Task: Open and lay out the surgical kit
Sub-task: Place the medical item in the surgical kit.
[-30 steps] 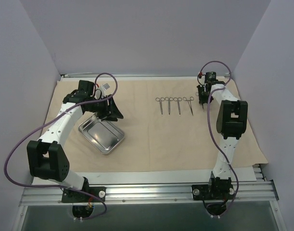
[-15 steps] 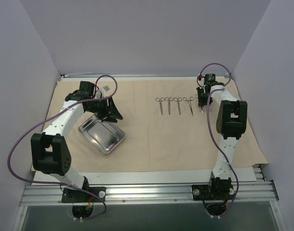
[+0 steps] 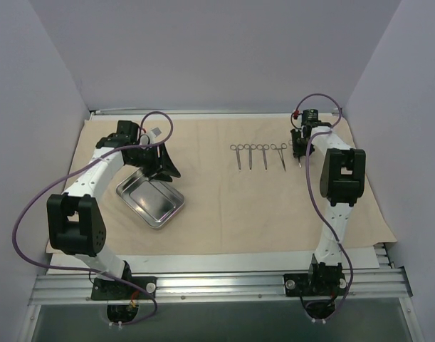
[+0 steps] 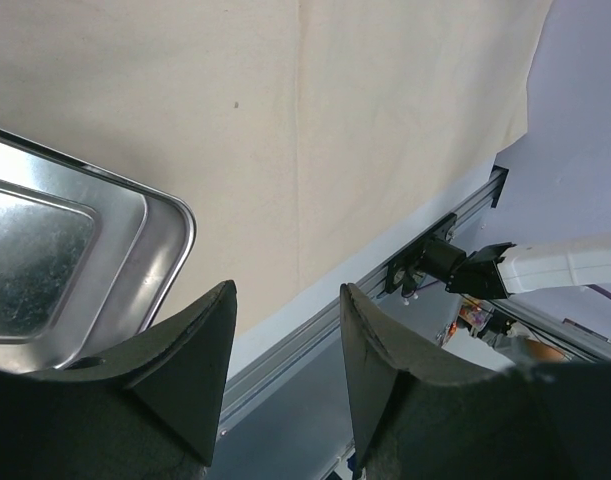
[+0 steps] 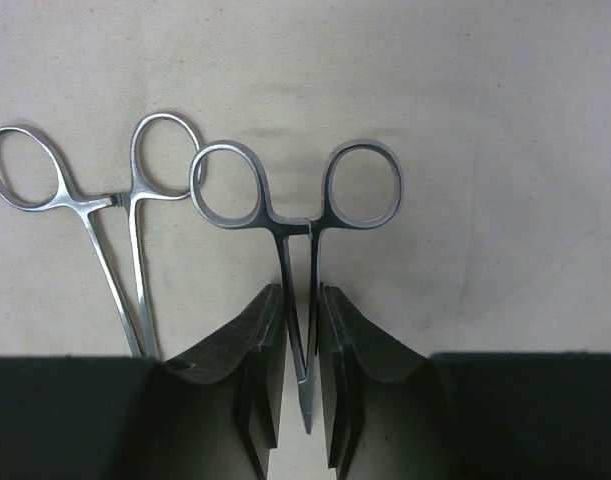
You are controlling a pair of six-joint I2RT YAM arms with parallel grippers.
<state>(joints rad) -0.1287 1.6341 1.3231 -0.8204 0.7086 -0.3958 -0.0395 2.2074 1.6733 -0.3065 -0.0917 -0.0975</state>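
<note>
The beige cloth wrap (image 3: 224,206) of the surgical kit lies spread flat over the table. The steel tray (image 3: 150,199) sits empty on its left part, and its rim (image 4: 175,215) shows in the left wrist view. Several ring-handled instruments (image 3: 251,153) lie in a row at the back centre. My right gripper (image 3: 298,155) is at the row's right end. Its fingers stand slightly apart on either side of the shanks of one more instrument (image 5: 295,195), which rests on the cloth (image 5: 485,120). My left gripper (image 4: 285,300) hangs open and empty over the tray's far corner.
A neighbouring instrument (image 5: 105,200) lies just left of the one between my right fingers, their rings almost touching. The aluminium rail (image 3: 224,281) runs along the table's near edge. Purple walls close in the back and both sides.
The right fingers have parted a little from the instrument's shanks. The left arm's elbow has swung slightly; its gripper stays over the tray corner.
</note>
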